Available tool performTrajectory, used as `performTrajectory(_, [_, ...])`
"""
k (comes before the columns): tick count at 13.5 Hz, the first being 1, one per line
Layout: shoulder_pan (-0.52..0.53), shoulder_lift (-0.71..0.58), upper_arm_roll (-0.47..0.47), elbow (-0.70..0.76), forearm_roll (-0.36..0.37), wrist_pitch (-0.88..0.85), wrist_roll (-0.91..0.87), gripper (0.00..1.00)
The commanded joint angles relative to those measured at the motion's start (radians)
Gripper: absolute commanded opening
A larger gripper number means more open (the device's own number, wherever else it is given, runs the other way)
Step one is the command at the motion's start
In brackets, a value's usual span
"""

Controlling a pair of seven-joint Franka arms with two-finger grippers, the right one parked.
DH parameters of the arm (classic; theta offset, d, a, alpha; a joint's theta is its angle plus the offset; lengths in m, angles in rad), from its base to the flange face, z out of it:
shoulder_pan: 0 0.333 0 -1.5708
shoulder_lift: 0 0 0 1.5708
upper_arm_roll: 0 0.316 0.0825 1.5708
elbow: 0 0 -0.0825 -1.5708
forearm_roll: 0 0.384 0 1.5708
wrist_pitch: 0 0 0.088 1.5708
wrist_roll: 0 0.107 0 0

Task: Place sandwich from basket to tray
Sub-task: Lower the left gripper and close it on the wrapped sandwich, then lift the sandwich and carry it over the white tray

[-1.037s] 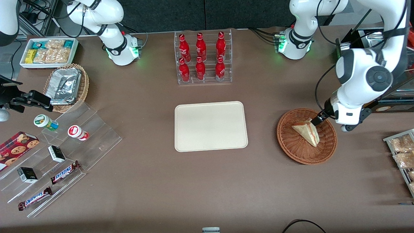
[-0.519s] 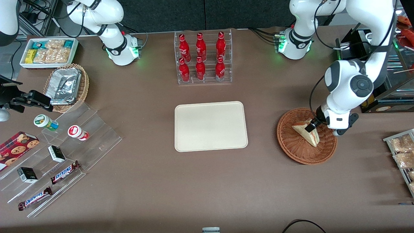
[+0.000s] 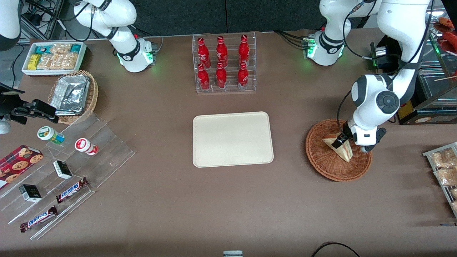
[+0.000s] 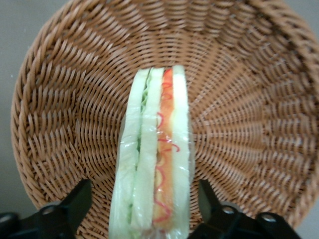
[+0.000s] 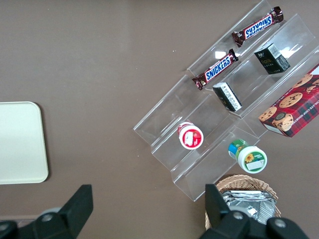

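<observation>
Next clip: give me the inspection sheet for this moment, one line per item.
Surface: brown table.
Job's things: sandwich stands on edge in the basket; tray bare.
Clutter: red bottles in a clear rack, Snickers bars, foil packs in a tan basket.
Grippers: gripper open, fingers straddling the sandwich, not closed on it.
Cables: black cable at the table's near edge.
Surroundings: glass case at the top right, packaged pastries at the right edge, white box of snack packets at the top left.

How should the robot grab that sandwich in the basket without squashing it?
Probably from above, across its two flat bread faces. The sandwich stands on edge in the basket, filling edge up, and the gripper already straddles it, fingers open on either side.
</observation>
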Motion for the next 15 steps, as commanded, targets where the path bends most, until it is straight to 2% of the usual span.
performTrajectory(1, [-0.009,0.016,0.000,-0.002,0.008,0.015,-0.088,0.08])
performTrajectory(2, [-0.027,0.030,-0.001,0.004,0.010,0.007,-0.114,0.00])
performTrajectory(5, [-0.052,0.016,-0.001,0.036,0.011,-0.034,-0.124,0.00])
performTrajectory(10, [-0.144,0.030,-0.003,0.332,0.050,-0.417,-0.073,0.00])
performTrajectory(15, [-0.308,0.098,-0.003,0.515,0.047,-0.544,0.005,0.00])
